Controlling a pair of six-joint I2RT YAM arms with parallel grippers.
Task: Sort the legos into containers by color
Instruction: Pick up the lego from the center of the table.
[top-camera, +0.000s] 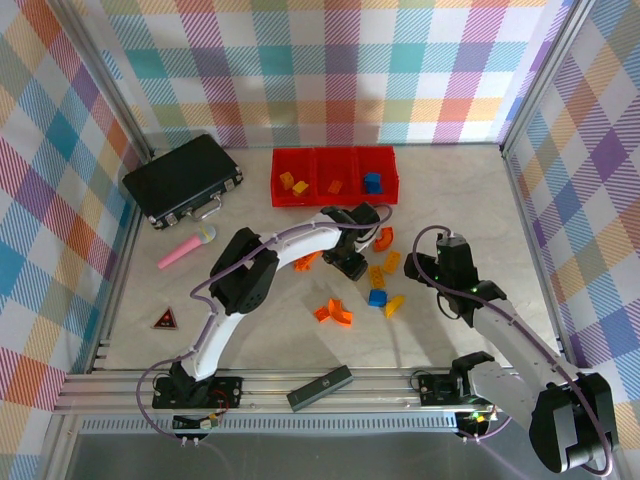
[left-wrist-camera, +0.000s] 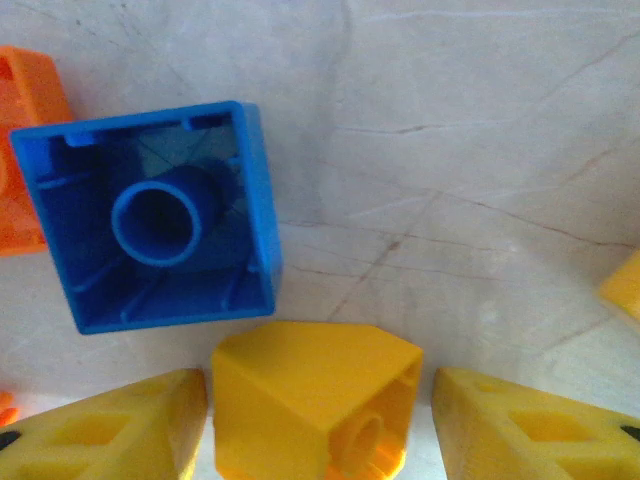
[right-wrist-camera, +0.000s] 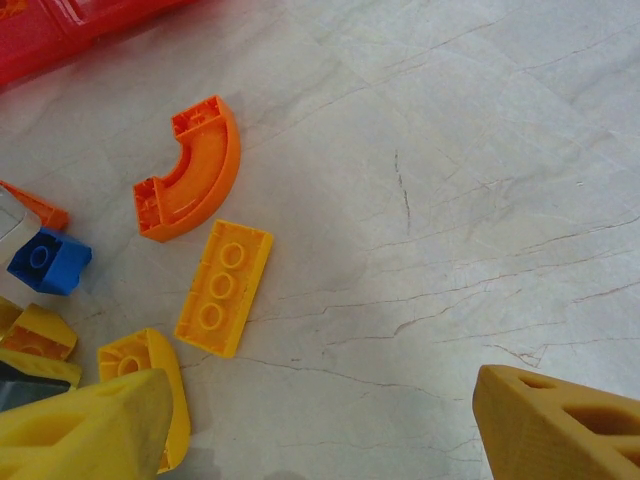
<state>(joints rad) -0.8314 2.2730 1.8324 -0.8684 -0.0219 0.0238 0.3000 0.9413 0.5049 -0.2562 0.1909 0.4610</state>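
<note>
**Yellow brick (left-wrist-camera: 315, 400).** It lies on the desk (left-wrist-camera: 450, 150) among the loose legos (top-camera: 378, 285) in front of the bins (top-camera: 335, 175). It sits directly between the left fingers (left-wrist-camera: 110, 430), with one finger on each side.

**Left fingers.** They are partly open, set only slightly wider than the brick. A thin strip of desk shows between each finger and the brick, so no grip is visible.

**Adjacent bricks.**
- A blue brick (left-wrist-camera: 150, 215) lies just beside the yellow brick, studs down and hollow side up. It is the nearest thing to the fingertips.
- An orange brick (left-wrist-camera: 25, 150) lies against the blue brick's far side.

**Right fingers (right-wrist-camera: 90, 430).** They stand wide apart with only bare desk between them and hold nothing. They hover at the edge of the cluster, in front of the bins and out past their right end.

**Bricks near the right fingers.**
- A curved orange brick (right-wrist-camera: 190, 170) and a yellow plate (right-wrist-camera: 225, 287) lie just beside each other, between these fingers and the bins.
- The curved brick is the nearer of the two to the bins.
- Neither piece lies between the fingers.

**Bins.** Three red compartments are joined in a row at the back of the desk.
- The right compartment holds a blue piece.
- The middle compartment holds an orange piece.
- The left compartment holds two pieces in orange-to-yellow tones. The exact shade cannot be told.

**Other items.** A black case (top-camera: 183, 180) lies left of the bins. A pink stick (top-camera: 185, 248) lies in front of the case. Both are well apart from the legos.
</note>
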